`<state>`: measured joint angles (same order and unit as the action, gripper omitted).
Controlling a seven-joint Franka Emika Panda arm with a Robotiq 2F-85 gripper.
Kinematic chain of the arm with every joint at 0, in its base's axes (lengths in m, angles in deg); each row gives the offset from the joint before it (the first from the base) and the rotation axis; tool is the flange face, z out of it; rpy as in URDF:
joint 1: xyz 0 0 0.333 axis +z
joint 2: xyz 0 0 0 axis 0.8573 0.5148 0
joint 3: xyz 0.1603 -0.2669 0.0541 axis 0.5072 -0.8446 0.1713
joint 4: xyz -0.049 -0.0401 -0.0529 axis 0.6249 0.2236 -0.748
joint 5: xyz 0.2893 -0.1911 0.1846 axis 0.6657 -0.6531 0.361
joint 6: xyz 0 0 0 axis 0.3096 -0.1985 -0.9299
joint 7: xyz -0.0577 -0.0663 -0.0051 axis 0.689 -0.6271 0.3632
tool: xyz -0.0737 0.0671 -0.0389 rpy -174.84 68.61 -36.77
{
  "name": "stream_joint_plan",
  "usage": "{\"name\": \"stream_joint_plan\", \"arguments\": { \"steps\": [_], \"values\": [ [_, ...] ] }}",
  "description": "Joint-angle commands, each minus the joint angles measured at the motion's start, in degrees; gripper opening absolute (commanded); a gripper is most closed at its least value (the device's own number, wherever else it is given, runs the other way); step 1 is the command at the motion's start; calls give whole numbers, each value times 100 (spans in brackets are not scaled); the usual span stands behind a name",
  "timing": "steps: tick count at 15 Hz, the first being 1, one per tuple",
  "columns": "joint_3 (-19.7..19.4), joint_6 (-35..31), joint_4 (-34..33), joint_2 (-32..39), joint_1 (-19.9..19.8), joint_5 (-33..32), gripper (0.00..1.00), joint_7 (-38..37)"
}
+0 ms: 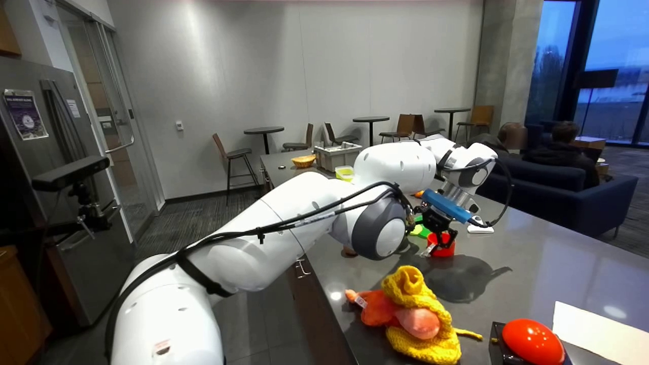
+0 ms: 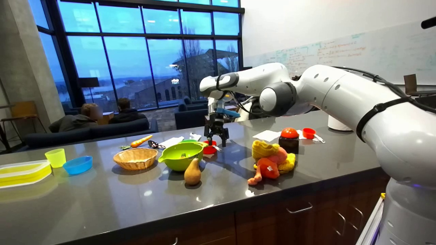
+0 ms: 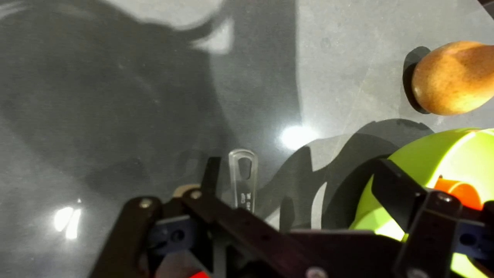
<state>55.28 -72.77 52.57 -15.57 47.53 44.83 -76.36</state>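
Observation:
My gripper point(image 2: 217, 143) points down low over the counter, its fingers spread wide. Near its tips is a red measuring cup point(image 2: 209, 149) with a clear handle. In the wrist view that handle point(image 3: 245, 173) lies between the fingers, close to the left one point(image 3: 211, 173), and nothing is gripped. Whether a finger touches the cup, I cannot tell. Beneath the right finger point(image 3: 395, 189) shows a lime-green bowl point(image 3: 417, 158) with an orange item point(image 3: 465, 195) inside. A brown pear point(image 3: 451, 79) stands beside the bowl. Most of the red cup is hidden from the wrist camera.
A pink-and-yellow plush toy point(image 2: 272, 161) and a red dome button point(image 2: 289, 133) sit on the robot's side. Another red measuring cup point(image 2: 309, 133) is behind. A wicker basket point(image 2: 135, 159), carrot point(image 2: 140, 141), blue bowl point(image 2: 78, 165) and yellow-green cup point(image 2: 55, 158) stand farther along.

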Motion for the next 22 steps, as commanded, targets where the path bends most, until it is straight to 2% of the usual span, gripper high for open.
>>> {"name": "stream_joint_plan", "arguments": {
  "steps": [1, 13, 14, 15, 18, 22],
  "values": [
    [4, 156, -70, 84, -56, -5, 100, 55],
    [119, 252, -114, 417, -241, 165, 100, 138],
    [134, 246, -114, 440, -255, 172, 75, 134],
    [139, 246, -112, 457, -259, 167, 74, 138],
    [147, 255, -121, 463, -286, 161, 55, 149],
    [170, 244, -108, 458, -326, 161, 21, 157]
  ]
}}
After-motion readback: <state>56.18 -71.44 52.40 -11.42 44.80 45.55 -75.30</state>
